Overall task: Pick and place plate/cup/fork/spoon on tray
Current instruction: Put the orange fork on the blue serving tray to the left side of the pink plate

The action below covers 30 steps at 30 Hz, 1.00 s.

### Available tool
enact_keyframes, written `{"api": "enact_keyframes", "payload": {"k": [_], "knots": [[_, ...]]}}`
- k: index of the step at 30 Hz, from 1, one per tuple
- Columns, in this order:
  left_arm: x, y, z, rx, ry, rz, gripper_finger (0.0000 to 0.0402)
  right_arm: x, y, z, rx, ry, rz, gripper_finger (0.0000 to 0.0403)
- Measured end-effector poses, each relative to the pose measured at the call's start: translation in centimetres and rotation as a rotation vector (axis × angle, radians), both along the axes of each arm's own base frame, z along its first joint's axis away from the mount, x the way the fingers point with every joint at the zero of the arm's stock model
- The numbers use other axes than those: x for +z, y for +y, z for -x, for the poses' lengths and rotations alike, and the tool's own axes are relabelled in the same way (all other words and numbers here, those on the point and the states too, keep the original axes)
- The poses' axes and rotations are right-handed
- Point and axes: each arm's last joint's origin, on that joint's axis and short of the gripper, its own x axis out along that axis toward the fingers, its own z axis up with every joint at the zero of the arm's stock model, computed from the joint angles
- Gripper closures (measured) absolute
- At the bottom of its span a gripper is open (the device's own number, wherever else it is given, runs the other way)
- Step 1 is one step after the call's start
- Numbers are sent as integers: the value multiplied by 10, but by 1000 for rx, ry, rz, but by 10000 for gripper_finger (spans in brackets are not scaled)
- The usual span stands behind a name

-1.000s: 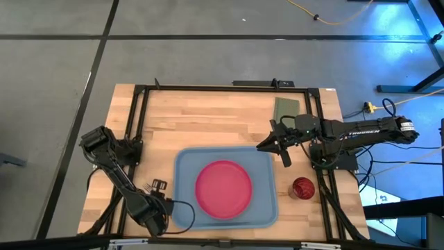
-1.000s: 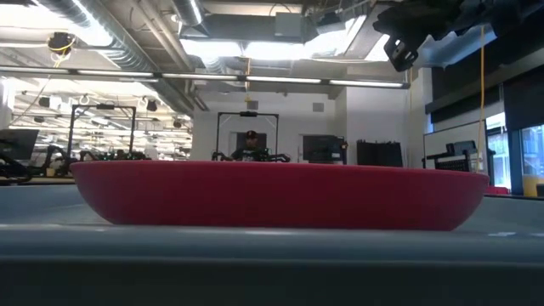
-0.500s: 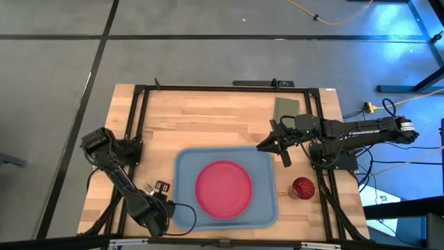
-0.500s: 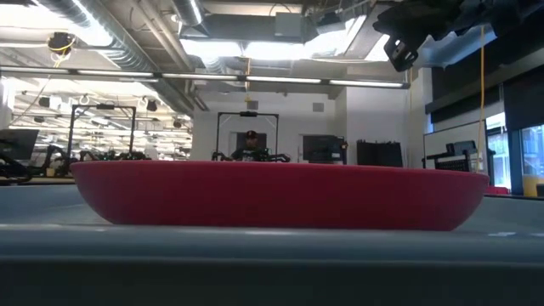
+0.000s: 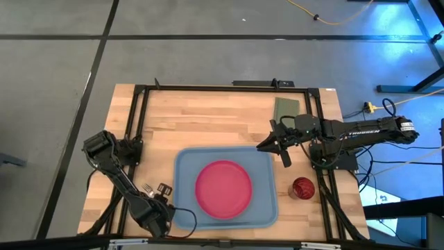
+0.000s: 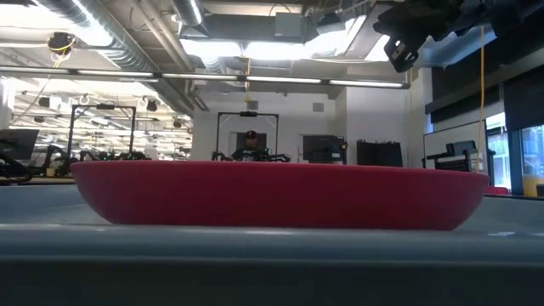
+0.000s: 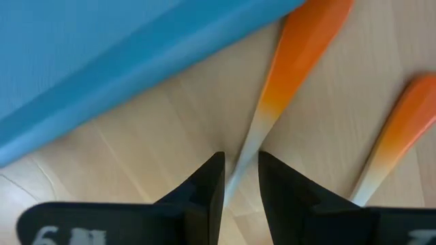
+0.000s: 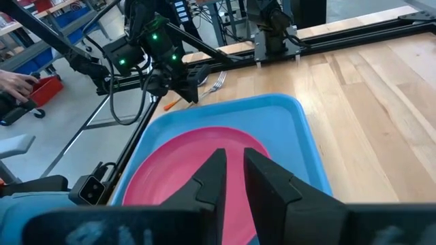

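Observation:
The pink-red plate (image 5: 223, 187) lies on the light blue tray (image 5: 182, 161). The dark red cup (image 5: 302, 187) stands on the table to the tray's right. My left gripper (image 7: 241, 178) is low at the tray's left rim (image 5: 159, 189), part open around the silver shaft of an orange-handled utensil (image 7: 300, 47). Tines (image 8: 216, 82) beyond it in the right wrist view mark it as the fork. A second orange handle (image 7: 405, 126), the spoon's, lies beside it. My right gripper (image 8: 234, 158) hovers shut and empty over the tray's far right corner (image 5: 277, 144). My left gripper has the fork's silver shaft (image 7: 253, 139), just below the orange handle, between its two fingers. The fingers (image 7: 204, 184) come from above and stand on either side of the shaft. Whether the fork is off the wood I cannot tell.
A green pad (image 5: 286, 107) lies at the table's far right. Black frame rails (image 5: 208, 88) run around the table top. Bare wood lies between the tray and the far rail. A person sits in the room far behind (image 6: 249, 144).
My left arm has crept slightly toward the table's near edge beside the tray's left rim.

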Motion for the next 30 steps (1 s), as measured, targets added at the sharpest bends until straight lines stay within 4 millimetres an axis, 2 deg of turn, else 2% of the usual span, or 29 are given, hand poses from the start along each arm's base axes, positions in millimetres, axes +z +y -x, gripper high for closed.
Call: {"api": "enact_keyframes", "payload": {"k": [7, 14, 30], "knots": [[0, 1, -1, 5, 27, 20, 330, -1, 0, 0, 0, 9, 0, 345], [0, 1, -1, 17, 44, 34, 390, -1, 0, 0, -1, 12, -5, 345], [6, 7, 7, 34, 131, 8, 399, -1, 0, 0, -2, 15, -7, 345]]}}
